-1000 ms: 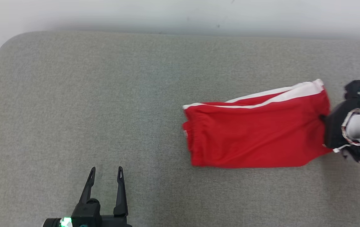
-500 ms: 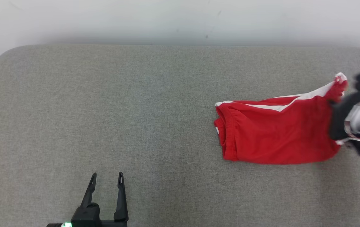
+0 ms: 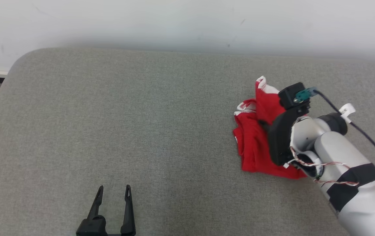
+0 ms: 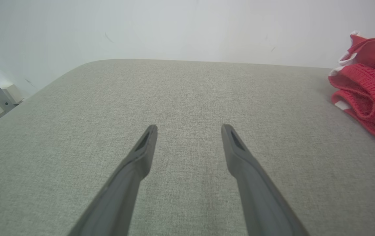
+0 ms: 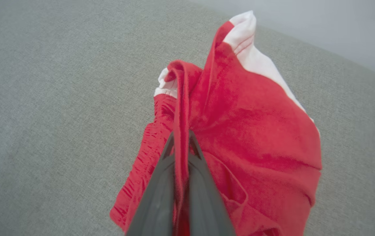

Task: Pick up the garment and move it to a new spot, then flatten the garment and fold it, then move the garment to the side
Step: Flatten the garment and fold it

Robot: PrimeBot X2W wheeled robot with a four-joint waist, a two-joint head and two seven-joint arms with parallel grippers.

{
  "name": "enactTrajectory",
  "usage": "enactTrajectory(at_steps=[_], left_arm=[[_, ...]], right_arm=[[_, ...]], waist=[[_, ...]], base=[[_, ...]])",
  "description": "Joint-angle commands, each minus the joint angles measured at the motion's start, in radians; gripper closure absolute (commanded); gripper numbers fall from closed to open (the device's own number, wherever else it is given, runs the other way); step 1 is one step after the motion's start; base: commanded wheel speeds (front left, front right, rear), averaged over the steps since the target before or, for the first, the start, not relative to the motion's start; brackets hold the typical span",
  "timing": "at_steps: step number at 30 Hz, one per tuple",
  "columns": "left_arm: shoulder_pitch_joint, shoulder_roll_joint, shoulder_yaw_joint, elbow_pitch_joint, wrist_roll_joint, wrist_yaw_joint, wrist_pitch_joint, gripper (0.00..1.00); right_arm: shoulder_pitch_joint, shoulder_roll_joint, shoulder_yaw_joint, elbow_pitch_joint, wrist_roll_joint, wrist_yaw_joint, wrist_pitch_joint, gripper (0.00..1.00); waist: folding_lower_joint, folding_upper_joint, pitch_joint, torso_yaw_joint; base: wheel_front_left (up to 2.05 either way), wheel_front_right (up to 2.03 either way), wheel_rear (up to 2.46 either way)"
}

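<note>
One red fabric garment with white stripes (image 3: 255,147) lies bunched at three o'clock on the grey padded surface (image 3: 141,114), a fold clamped in the right gripper (image 5: 181,137). The left gripper (image 3: 114,189), at seven o'clock, gapes empty.

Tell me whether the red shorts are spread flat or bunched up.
Bunched up. The red shorts sit in a crumpled heap on the grey surface, with one fold pinched in the shut right gripper.

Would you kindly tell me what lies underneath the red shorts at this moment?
The red shorts sit bunched on the grey fabric surface. The patch directly beneath them is covered by the cloth, so anything there is hidden.
</note>
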Motion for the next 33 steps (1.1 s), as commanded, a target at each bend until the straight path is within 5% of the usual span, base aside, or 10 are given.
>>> enactTrajectory(at_steps=[1, 8, 9, 10, 11, 20, 25, 33], left_arm=[[0.008, 0.0, 0.001, 0.001, -0.003, 0.001, -0.003, 0.0], [0.007, -0.003, 0.0, 0.011, -0.006, -0.003, -0.003, 0.0], [0.008, -0.003, 0.001, 0.013, -0.007, -0.003, -0.003, 0.0], [0.011, -0.003, 0.002, 0.014, -0.008, -0.004, -0.003, 0.0], [0.014, -0.003, 0.002, 0.015, -0.008, -0.004, -0.003, 0.0], [0.018, -0.004, 0.009, 0.013, -0.007, -0.006, -0.003, 0.0], [0.001, -0.005, 0.006, 0.01, -0.007, -0.008, -0.003, 0.0], [-0.019, -0.006, -0.005, -0.002, -0.004, -0.012, -0.003, 0.0]], right_arm=[[0.019, 0.015, -0.003, -0.01, -0.013, -0.003, 0.01, 1.0], [0.091, 0.063, -0.028, -0.07, -0.066, -0.003, 0.099, 1.0], [0.105, 0.071, -0.026, -0.079, -0.064, -0.003, 0.109, 0.87], [0.12, 0.079, -0.025, -0.094, -0.05, -0.003, 0.12, 0.58], [0.129, 0.087, -0.033, -0.115, -0.033, -0.003, 0.122, 0.0], [0.207, 0.046, -0.161, -0.355, 0.085, -0.003, 0.125, 0.0], [0.227, 0.004, -0.318, -0.358, -0.042, -0.003, 0.007, 0.0], [0.299, 0.002, -0.389, -0.253, -0.207, -0.003, -0.183, 0.0]], waist=[[0.0, 0.0, -0.003, 0.004], [0.0, 0.0, -0.01, 0.007], [0.0, 0.0, -0.012, 0.005], [0.0, 0.0, -0.015, 0.003], [0.0, 0.0, -0.018, 0.0], [0.0, 0.0, -0.028, -0.031], [0.0, 0.0, -0.017, -0.037], [0.0, 0.0, -0.002, -0.022]], base=[[0.0, 0.0, 0.0], [0.0, 0.0, 0.0], [0.0, 0.0, 0.0], [0.0, 0.0, 0.0], [0.0, 0.0, 0.0], [0.0, 0.0, 0.0], [0.0, 0.0, 0.0], [0.0, 0.0, 0.0]])
